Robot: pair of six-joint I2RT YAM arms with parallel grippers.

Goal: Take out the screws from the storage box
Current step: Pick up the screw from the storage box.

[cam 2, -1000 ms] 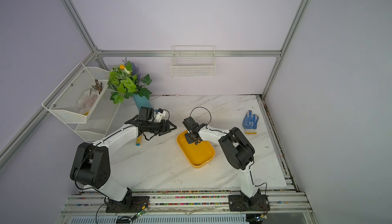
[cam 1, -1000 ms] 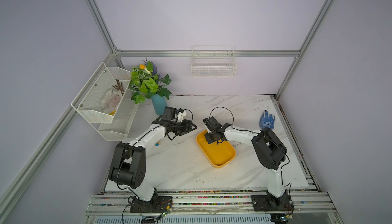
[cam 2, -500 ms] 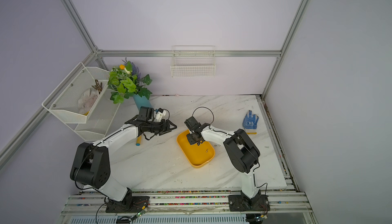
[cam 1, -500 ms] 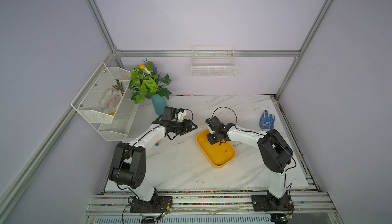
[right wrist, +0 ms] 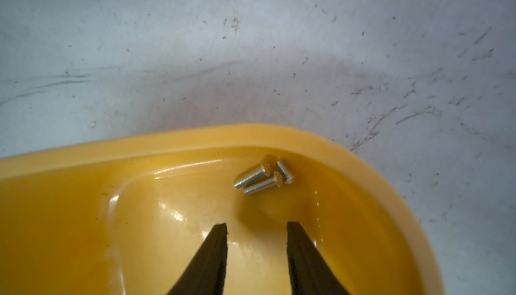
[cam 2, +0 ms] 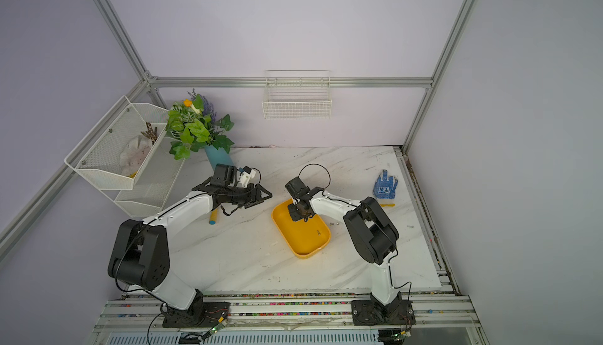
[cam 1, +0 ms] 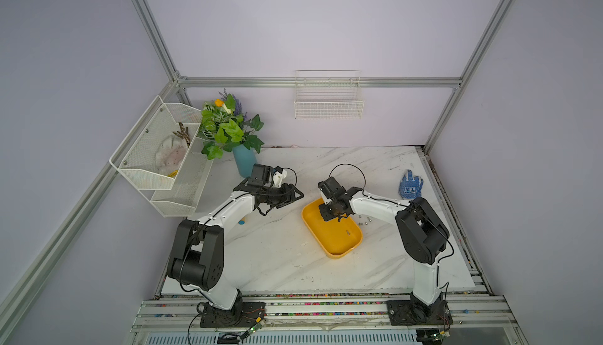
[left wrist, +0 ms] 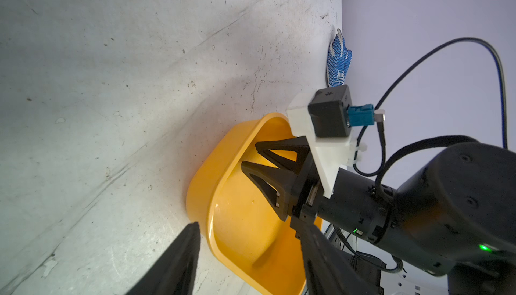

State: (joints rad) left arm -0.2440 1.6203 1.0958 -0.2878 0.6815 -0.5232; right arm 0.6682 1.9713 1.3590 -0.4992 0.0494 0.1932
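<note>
Marble-patterned counter point(cam 1: 267, 261) carries one storage box point(cam 1: 326, 240), the yellow tub lying slantwise near its middle, closer to the right edge than the left. Two grippers attend it. We see the left gripper point(left wrist: 248, 226) hovering just outside the box's back end, fingers spread wide and holding nothing. We see the right gripper point(right wrist: 257, 225) low inside that same end, fingers partly parted with only bare yellow floor between them.

Ahead of its tips, three screws point(right wrist: 262, 176) lie touching one another in a rounded corner, where the floor curves up into the wall. A fourth screw point(cam 1: 348, 232) lies alone toward the box's front end. A few specks point(cam 1: 363, 221), likely screws, sit on the counter just beside the box's right side, too small for us to count.

To pick well, we judge we should ease forward, straddle one shaft crosswise, settle the tips on the floor, then close gently. The curved wall could let the screws roll away or come up bunched.
</note>
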